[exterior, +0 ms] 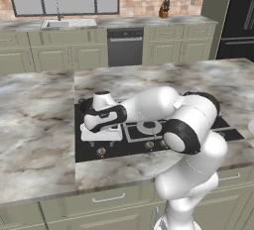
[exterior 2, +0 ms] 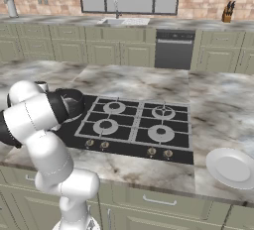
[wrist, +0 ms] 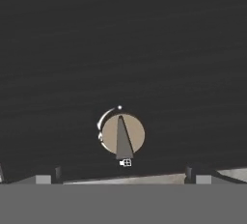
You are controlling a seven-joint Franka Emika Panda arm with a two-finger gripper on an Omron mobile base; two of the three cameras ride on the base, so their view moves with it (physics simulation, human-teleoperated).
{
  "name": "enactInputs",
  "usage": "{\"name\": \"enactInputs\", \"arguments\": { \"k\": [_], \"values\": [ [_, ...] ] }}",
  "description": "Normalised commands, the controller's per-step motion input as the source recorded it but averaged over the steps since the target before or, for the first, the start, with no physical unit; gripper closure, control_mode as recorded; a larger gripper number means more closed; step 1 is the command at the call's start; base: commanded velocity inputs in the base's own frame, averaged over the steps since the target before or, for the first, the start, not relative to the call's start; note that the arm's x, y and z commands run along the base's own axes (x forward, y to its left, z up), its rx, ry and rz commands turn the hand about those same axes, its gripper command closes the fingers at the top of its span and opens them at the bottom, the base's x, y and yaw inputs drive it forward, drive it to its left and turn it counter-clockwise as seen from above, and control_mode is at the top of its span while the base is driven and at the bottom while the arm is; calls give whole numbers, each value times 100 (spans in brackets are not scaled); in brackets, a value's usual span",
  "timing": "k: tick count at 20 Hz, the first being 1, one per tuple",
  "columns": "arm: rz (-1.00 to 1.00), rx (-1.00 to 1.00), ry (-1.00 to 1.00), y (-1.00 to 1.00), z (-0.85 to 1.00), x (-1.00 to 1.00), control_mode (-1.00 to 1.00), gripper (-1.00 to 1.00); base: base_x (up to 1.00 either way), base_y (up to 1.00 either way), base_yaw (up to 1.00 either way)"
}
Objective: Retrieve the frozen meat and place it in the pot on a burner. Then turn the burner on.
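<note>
The dark pot stands on the left part of the black cooktop, half hidden behind my arm's elbow. The burner under it is hidden, and the frozen meat is out of view. My hand hangs low over the cooktop's front left corner, pointing down. In the hand view my gripper is open, its fingertips spread wide with nothing between them. Just ahead of them is a round tan knob with a dark grey pointer, set in the black cooktop surface.
Grated burners with pale caps fill the cooktop's middle and right. More knobs line its front edge. A white plate lies on the marble counter at the front right. Cabinets, a sink and a knife block stand along the far wall.
</note>
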Motion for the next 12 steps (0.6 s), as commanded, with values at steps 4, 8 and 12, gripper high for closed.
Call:
{"name": "enactInputs", "arguments": {
  "k": [4, 8, 12],
  "values": [
    [0, 0, 0, 1, -16, 6, -100, -100, 0, 0, 0],
    [0, 0, 0, 0, -13, 4, -100, -100, 0, 0, 0],
    [0, 0, 0, 0, -10, 2, -100, -100, 0, 0, 0]
  ]
}}
